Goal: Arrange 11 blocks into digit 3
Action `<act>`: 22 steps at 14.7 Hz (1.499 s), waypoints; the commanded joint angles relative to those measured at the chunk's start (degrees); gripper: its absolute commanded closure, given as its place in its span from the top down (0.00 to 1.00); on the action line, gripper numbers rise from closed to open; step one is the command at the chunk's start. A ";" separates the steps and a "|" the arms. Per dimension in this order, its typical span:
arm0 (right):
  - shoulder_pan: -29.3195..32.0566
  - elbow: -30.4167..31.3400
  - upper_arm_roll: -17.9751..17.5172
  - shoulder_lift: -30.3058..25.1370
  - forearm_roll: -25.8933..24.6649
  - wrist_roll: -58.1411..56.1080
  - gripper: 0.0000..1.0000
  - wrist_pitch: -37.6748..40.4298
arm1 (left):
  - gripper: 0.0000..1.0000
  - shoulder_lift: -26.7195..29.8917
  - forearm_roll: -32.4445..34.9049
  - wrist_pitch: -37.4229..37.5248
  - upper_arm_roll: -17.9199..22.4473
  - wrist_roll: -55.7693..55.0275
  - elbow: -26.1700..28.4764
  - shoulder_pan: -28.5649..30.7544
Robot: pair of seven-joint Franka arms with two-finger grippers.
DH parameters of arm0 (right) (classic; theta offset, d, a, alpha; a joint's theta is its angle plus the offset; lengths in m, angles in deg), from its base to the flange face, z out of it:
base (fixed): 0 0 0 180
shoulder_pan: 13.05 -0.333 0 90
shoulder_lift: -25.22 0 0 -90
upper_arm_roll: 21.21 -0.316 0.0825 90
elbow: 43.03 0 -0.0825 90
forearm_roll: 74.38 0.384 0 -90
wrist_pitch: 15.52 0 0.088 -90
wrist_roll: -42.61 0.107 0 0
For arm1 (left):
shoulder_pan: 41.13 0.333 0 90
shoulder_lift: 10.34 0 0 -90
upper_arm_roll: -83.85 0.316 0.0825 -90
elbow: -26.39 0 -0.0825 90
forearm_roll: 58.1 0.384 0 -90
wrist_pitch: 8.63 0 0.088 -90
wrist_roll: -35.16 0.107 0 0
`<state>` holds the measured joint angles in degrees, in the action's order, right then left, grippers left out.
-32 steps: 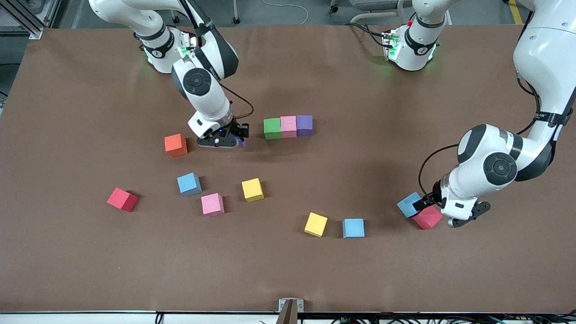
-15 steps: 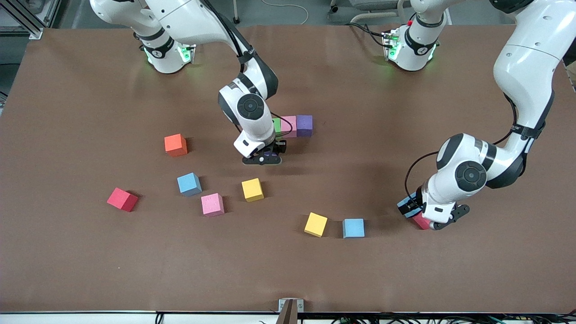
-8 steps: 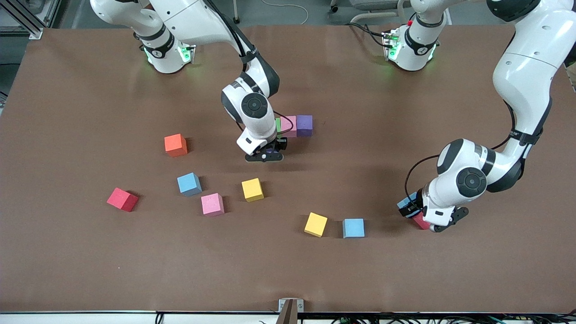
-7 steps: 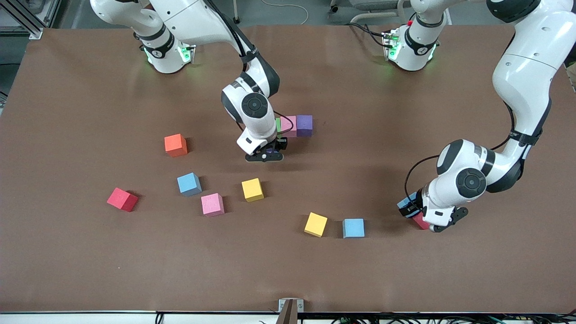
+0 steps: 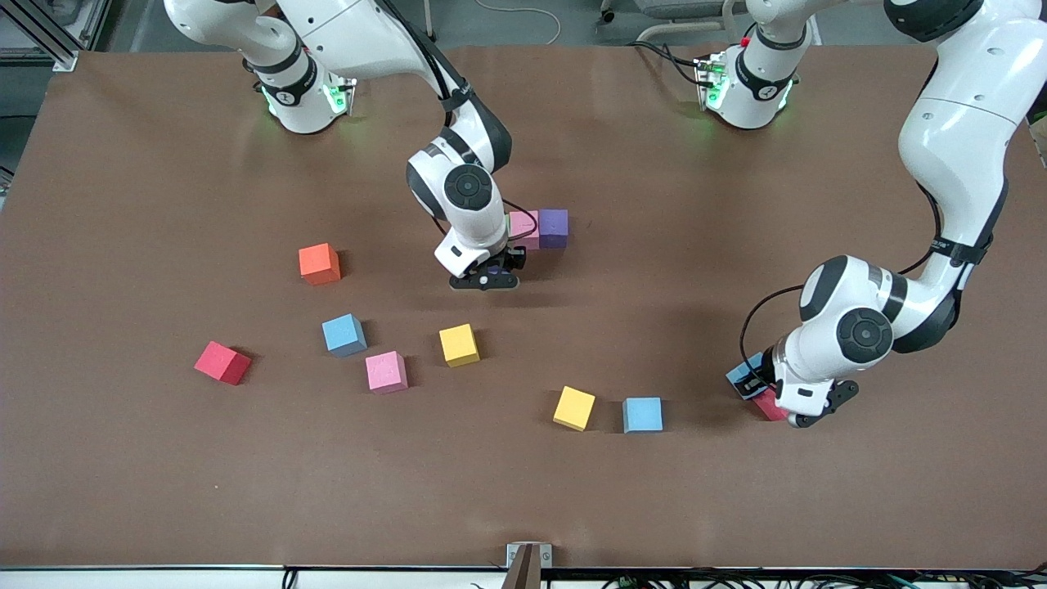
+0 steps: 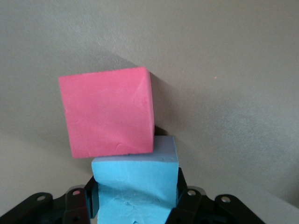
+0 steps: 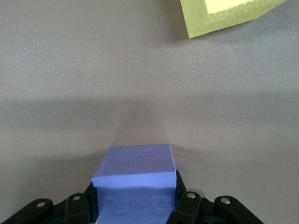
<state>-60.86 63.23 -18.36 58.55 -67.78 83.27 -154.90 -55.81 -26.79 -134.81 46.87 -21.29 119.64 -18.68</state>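
R claw (image 5: 493, 275): low over table at the row's end toward R arm's side, clamped on purple cube (image 7: 135, 173), which sits square btwn the pads

L claw (image 5: 754, 381): down at table toward L arm's end, fingers pressed on both sides of blue cube (image 6: 135, 184), looks gripped. Red cube (image 6: 108, 112) touches that blue one, skewed to it

Digit 3: barely begun. Row (image 5: 540, 229) mid-table shows pink + purple, touching; its end toward R arm is hidden by that arm

Step (my read): R bringing purple in as next piece by the row, prob the single link cube on the side nearer camera. L at pickup

Next move needs:
- R: set purple flush and square against the row, then let go w/o nudging it
- L: lift straight up; red is in contact and may drag or tip along

Count, as seen:
- blue 3: held one, blue 2 (image 5: 343, 334), blue 3 (image 5: 642, 415)
- purple 2: held one, one in row
- pink 2: one in row, loose pink (image 5: 386, 371)
- yellow 2: yellow 1 (image 5: 458, 344), yellow 2 (image 5: 573, 408)
- red 2: one by L claw, red 2 (image 5: 222, 362)
- orange 1 (image 5: 319, 263), not for the digit
- green: none visible

Loose ones mostly lie nearer camera than the row
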 commanded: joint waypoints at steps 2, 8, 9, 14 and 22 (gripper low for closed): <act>-0.79 3.16 -0.04 -1.34 0.61 1.17 0.01 -0.81 | 0.18 1.52 -1.08 6.20 -2.21 -0.15 -3.25 -0.30; -1.06 3.43 -0.12 -1.78 0.61 1.35 0.01 -0.72 | 0.17 3.11 -1.34 8.58 -4.33 -0.24 -3.87 0.50; -1.14 3.78 -0.12 -1.87 0.61 1.35 0.01 -0.80 | 0.17 3.19 -1.34 8.67 -4.33 -0.59 -4.04 0.50; -1.50 4.39 -0.12 -2.40 0.61 1.96 0.01 -0.81 | 0.15 3.28 -1.87 8.67 -4.77 -7.17 -4.13 -0.99; -1.94 4.31 -0.12 -2.22 0.61 2.66 0.01 -0.98 | 0.15 2.93 -1.87 9.46 -4.94 -17.98 -4.13 -4.43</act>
<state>-61.85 64.88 -18.49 57.58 -67.78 84.78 -155.06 -53.56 -27.65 -126.54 41.86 -36.35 115.59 -22.46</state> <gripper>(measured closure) 0.405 0.401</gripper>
